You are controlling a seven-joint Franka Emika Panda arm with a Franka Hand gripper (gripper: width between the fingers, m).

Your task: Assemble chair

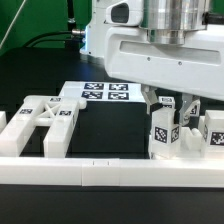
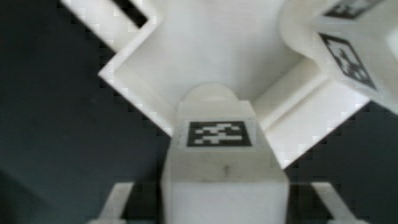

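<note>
A small white leg block (image 1: 163,137) of the chair stands upright right of centre in the exterior view, with tags on its faces. My gripper (image 1: 167,112) comes down over it, one finger on each side, shut on its upper part. In the wrist view the same leg block (image 2: 219,140) runs up the middle between my fingers (image 2: 128,200), its tag facing the camera, and the gripper (image 2: 219,203) holds it over a white angled chair part (image 2: 151,70). The X-braced frame (image 1: 45,120) lies at the exterior view's left. Whether the block's base touches the table is hidden.
The marker board (image 1: 100,95) lies flat behind the middle. A long white rail (image 1: 110,172) runs along the front. More white tagged blocks (image 1: 213,130) stand at the exterior view's right, close beside the held block. Another tagged white piece (image 2: 347,45) shows near the held block.
</note>
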